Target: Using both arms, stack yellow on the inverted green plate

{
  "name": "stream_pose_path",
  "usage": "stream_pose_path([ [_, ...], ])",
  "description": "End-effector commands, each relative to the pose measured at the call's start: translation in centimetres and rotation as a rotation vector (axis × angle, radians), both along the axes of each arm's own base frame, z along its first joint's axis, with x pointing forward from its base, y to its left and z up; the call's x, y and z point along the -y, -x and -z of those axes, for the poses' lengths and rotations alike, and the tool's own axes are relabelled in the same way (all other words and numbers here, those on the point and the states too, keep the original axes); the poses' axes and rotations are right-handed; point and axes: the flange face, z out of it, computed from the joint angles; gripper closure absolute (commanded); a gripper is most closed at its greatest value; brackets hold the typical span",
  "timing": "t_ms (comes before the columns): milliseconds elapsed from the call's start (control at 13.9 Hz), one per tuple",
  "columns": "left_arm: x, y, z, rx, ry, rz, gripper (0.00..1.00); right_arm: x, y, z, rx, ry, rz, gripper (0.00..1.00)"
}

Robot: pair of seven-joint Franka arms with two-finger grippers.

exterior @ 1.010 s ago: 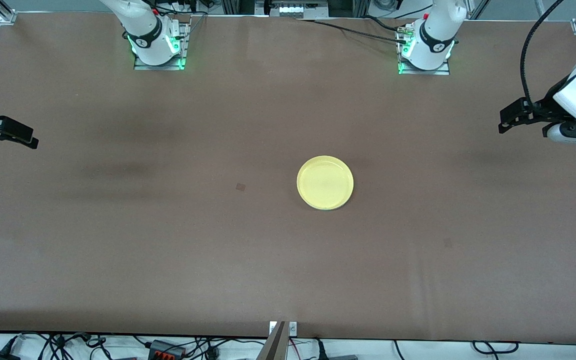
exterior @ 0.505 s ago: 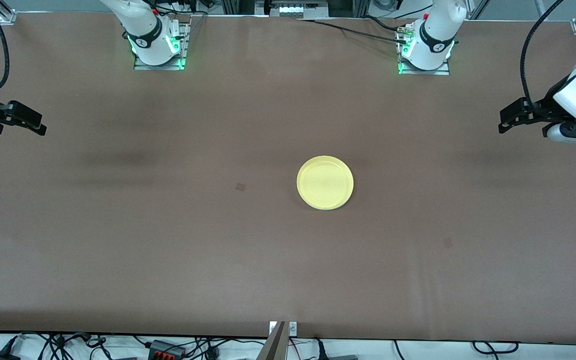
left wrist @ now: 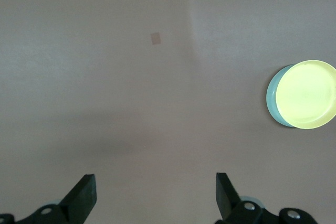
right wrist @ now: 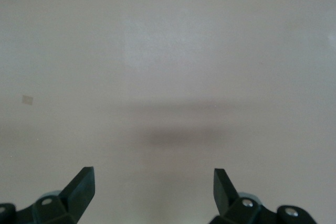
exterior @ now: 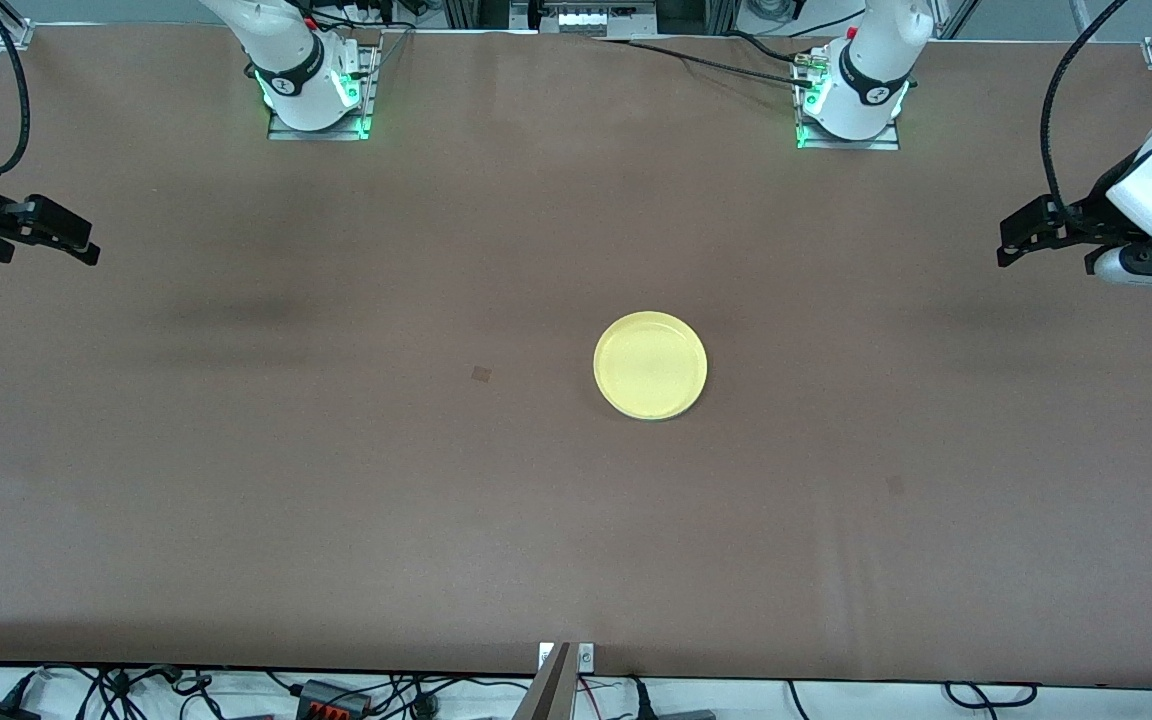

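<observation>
My yellow (exterior: 650, 364) sat squarely on the green plate (left wrist: 271, 98). Left gripper (exterior: 1016, 240) and right gripper (exterior: 76, 245) hung wide, empty, well apart from it; I judged staying clear best.

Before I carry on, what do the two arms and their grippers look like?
Both arms are white with black joint bands, on bases lit green. The left gripper is black with two wedge-shaped fingers under a white wrist, a black cable looping above it. The right gripper is black too, also trailing a black cable.
</observation>
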Motion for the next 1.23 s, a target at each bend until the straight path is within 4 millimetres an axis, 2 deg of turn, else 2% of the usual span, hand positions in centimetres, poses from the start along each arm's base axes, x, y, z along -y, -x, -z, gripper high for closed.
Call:
stream_pose_path([
  [0, -0.14, 0.27, -0.7, -0.001, -0.001, 0.015, 0.0, 0.05, 0.98, -0.46, 0.004, 0.011, -0.013, 0.0],
  [1154, 0.2, 0.28, -0.7, -0.001, -0.001, 0.021, 0.0, 0.58, 0.67, 0.32, -0.007, 0.012, 0.0, 0.0],
])
